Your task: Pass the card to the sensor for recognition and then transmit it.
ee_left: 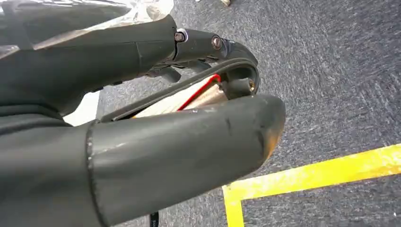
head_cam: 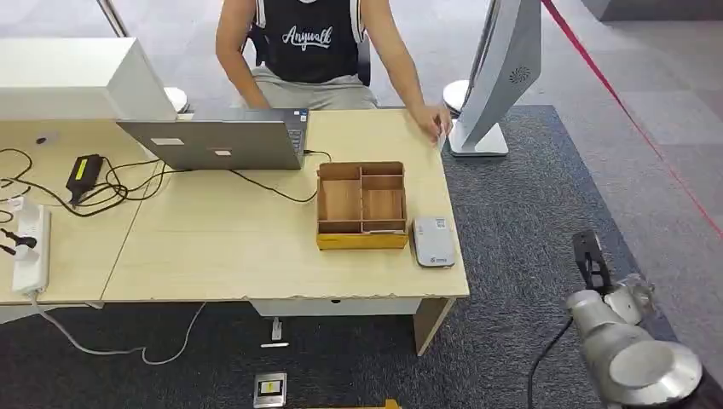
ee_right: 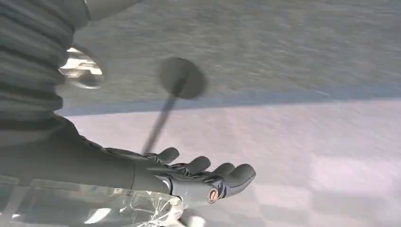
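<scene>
The card (ee_left: 189,97), small and pale, is in the seated person's hand at the desk's far right corner; the left arm hangs low over grey carpet and a yellow floor line (ee_left: 302,177), well away from the desk.

Going left to right across the desk (head_cam: 213,247): a power strip (head_cam: 30,247) and tangled cables, an open laptop (head_cam: 217,141), a brown divided box (head_cam: 361,204), and just beside the box, near the desk's right edge, the small grey sensor (head_cam: 433,241). A seated person rests a hand (head_cam: 433,119) on the far right corner. Further right, off the desk, the right hand (ee_right: 198,175) hangs with fingers stretched out and apart, holding nothing.

The step in hand looks like reaching for the card in the person's hand. Done well, the right hand should go to the person's held-out hand and take the card. After that it likely goes to the sensor.

Part of the card is covered by the person's fingers, so its print and full outline cannot be read. The sensor's markings are too small to make out.
</scene>
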`<control>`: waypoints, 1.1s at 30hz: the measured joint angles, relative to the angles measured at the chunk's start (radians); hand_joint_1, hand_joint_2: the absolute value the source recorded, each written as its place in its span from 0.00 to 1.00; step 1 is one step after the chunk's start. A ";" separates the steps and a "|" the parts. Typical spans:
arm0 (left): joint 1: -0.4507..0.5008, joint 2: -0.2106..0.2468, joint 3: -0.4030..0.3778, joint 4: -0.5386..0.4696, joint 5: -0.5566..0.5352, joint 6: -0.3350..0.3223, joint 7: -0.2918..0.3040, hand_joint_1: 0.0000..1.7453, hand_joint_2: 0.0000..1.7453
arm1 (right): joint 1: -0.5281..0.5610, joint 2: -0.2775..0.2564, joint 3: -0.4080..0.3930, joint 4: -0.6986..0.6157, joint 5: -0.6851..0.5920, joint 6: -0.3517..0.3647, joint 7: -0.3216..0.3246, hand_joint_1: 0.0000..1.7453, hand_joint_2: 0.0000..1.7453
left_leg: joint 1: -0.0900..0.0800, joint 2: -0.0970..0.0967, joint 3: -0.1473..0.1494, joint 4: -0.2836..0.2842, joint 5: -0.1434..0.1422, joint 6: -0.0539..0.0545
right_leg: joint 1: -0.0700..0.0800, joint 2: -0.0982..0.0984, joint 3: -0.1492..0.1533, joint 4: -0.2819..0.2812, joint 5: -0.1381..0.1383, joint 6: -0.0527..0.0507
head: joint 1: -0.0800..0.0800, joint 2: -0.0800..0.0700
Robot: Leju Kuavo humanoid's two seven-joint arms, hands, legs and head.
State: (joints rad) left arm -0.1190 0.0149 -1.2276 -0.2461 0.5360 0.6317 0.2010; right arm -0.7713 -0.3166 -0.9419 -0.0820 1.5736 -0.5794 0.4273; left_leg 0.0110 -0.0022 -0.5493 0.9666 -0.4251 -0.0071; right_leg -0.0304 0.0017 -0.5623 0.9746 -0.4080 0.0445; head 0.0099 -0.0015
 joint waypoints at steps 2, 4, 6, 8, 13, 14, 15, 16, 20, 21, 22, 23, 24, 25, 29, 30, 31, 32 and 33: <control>0.000 -0.002 0.000 0.000 0.003 0.001 -0.002 0.00 0.00 | -0.054 -0.002 0.012 0.004 0.001 -0.032 -0.051 0.00 1.00 | 0.000 0.000 0.000 0.000 0.000 0.000 | 0.000 0.000 0.000 0.000 0.000 0.000 | 0.000 0.000; 0.000 -0.003 0.000 0.000 0.005 0.003 -0.002 0.00 0.00 | -0.106 0.002 0.024 0.008 0.002 -0.071 -0.138 0.00 1.00 | 0.000 0.000 0.000 0.000 0.001 0.000 | 0.000 0.000 0.000 0.000 0.000 0.000 | 0.000 0.000; 0.000 -0.005 0.000 0.000 0.006 0.003 -0.002 0.00 0.00 | -0.159 0.015 0.041 0.012 0.002 -0.097 -0.232 0.00 1.00 | 0.001 0.000 0.000 0.000 0.001 -0.001 | 0.001 0.000 0.000 0.002 0.000 0.000 | 0.000 0.000; -0.001 -0.006 0.000 0.000 0.006 0.003 0.000 0.00 0.00 | -0.213 0.042 0.057 0.015 0.004 -0.107 -0.329 0.00 1.00 | 0.001 0.000 0.000 0.000 0.001 -0.001 | 0.001 0.000 -0.001 0.003 0.001 -0.002 | 0.000 0.000; -0.003 -0.009 0.000 0.000 0.002 0.006 -0.003 0.00 0.00 | -0.294 0.106 0.104 0.012 0.004 -0.110 -0.427 0.00 1.00 | 0.002 -0.004 -0.001 0.000 0.002 -0.001 | 0.002 -0.004 -0.001 0.003 0.001 -0.002 | -0.001 0.000; -0.002 -0.009 0.000 0.000 0.000 0.006 -0.005 0.00 0.00 | -0.302 0.123 0.115 0.008 0.004 -0.111 -0.460 0.00 1.00 | 0.002 -0.003 -0.001 0.000 0.002 -0.001 | 0.002 -0.003 -0.002 0.003 0.001 -0.002 | -0.001 0.000; -0.003 -0.009 0.000 0.000 -0.003 0.006 -0.006 0.00 0.00 | -0.310 0.137 0.125 0.004 0.004 -0.111 -0.484 0.00 1.00 | 0.001 -0.003 -0.001 0.000 0.002 -0.001 | 0.002 -0.003 -0.002 0.003 0.001 -0.002 | -0.002 0.000; -0.005 -0.009 0.000 0.000 -0.008 0.006 -0.008 0.00 0.00 | -0.318 0.152 0.136 0.000 0.004 -0.111 -0.501 0.00 1.00 | 0.002 -0.002 -0.001 0.000 0.002 -0.001 | 0.002 -0.003 -0.002 0.003 0.001 -0.002 | -0.002 0.000; -0.005 -0.009 -0.006 0.000 -0.022 0.002 -0.004 0.00 0.00 | -0.330 0.213 0.184 -0.024 0.004 -0.112 -0.523 0.00 1.00 | 0.002 -0.003 -0.001 0.000 0.002 -0.001 | 0.002 -0.003 -0.002 0.003 0.001 -0.002 | -0.002 0.000; -0.006 -0.009 -0.007 0.000 -0.027 -0.002 -0.002 0.00 0.00 | -0.330 0.227 0.196 -0.031 0.004 -0.111 -0.522 0.00 1.00 | 0.002 -0.003 -0.001 0.000 0.002 -0.001 | 0.002 -0.003 -0.002 0.003 0.001 -0.002 | -0.002 0.000; -0.006 -0.009 -0.008 0.000 -0.032 -0.004 -0.002 0.00 0.00 | -0.329 0.244 0.212 -0.040 0.004 -0.107 -0.508 0.00 1.00 | 0.002 -0.003 -0.001 0.000 0.002 -0.001 | 0.002 -0.003 -0.002 0.003 0.001 -0.002 | -0.001 0.000; -0.008 -0.009 -0.010 0.000 -0.036 -0.008 0.000 0.00 0.00 | -0.327 0.262 0.234 -0.052 0.003 -0.097 -0.487 0.00 1.00 | 0.002 -0.003 -0.001 0.000 0.002 -0.001 | 0.002 -0.003 -0.002 0.003 0.001 -0.002 | -0.002 0.000; -0.010 -0.009 -0.012 0.000 -0.040 -0.011 0.001 0.00 0.00 | -0.322 0.274 0.253 -0.064 0.000 -0.086 -0.474 0.00 1.00 | 0.002 -0.003 -0.001 0.000 0.002 -0.001 | 0.002 -0.003 -0.002 0.003 0.001 -0.002 | -0.002 0.000; -0.012 -0.008 -0.015 0.000 -0.043 -0.013 0.002 0.00 0.00 | -0.317 0.289 0.277 -0.079 -0.005 -0.068 -0.458 0.00 1.00 | 0.002 -0.003 -0.001 0.000 0.002 -0.001 | 0.002 -0.003 -0.002 0.003 0.001 -0.002 | -0.002 0.000; -0.021 -0.008 -0.023 0.000 -0.050 -0.022 0.000 0.00 0.00 | -0.270 0.332 0.380 -0.165 -0.133 0.038 -0.363 0.00 1.00 | 0.002 -0.003 0.000 0.000 0.002 -0.001 | 0.002 -0.003 -0.002 0.002 0.001 -0.002 | -0.002 0.000; -0.022 -0.007 -0.024 0.000 -0.051 -0.023 -0.002 0.00 0.00 | -0.253 0.339 0.428 -0.196 -0.211 0.059 -0.322 0.00 1.00 | 0.002 -0.004 0.000 0.000 0.002 -0.001 | 0.002 -0.003 -0.002 0.003 0.001 -0.002 | -0.001 0.000; -0.022 -0.007 -0.024 0.000 -0.052 -0.023 -0.002 0.00 0.00 | -0.237 0.341 0.475 -0.221 -0.287 0.070 -0.284 0.00 1.00 | 0.001 -0.003 -0.001 0.000 0.002 -0.001 | 0.001 -0.003 -0.002 0.003 0.001 -0.002 | -0.001 0.000; -0.022 -0.005 -0.024 0.000 -0.052 -0.024 -0.002 0.00 0.00 | -0.223 0.346 0.526 -0.244 -0.343 0.077 -0.263 0.00 1.00 | 0.001 -0.002 -0.001 0.000 0.002 -0.001 | 0.001 -0.003 -0.002 0.003 0.001 -0.002 | -0.002 0.000; -0.022 -0.004 -0.024 0.000 -0.052 -0.024 -0.002 0.00 0.00 | -0.212 0.348 0.574 -0.265 -0.371 0.081 -0.251 0.00 1.00 | 0.001 -0.002 -0.001 0.000 0.002 -0.001 | 0.001 -0.001 -0.003 0.003 0.001 -0.002 | -0.002 0.000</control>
State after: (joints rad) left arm -0.1414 0.0111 -1.2520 -0.2457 0.4837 0.6077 0.1995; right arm -0.9833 0.0309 -0.3683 -0.3472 1.2023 -0.4982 0.1763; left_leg 0.0122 -0.0040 -0.5501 0.9667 -0.4231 -0.0083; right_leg -0.0292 0.0003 -0.5649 0.9773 -0.4070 0.0426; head 0.0084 -0.0015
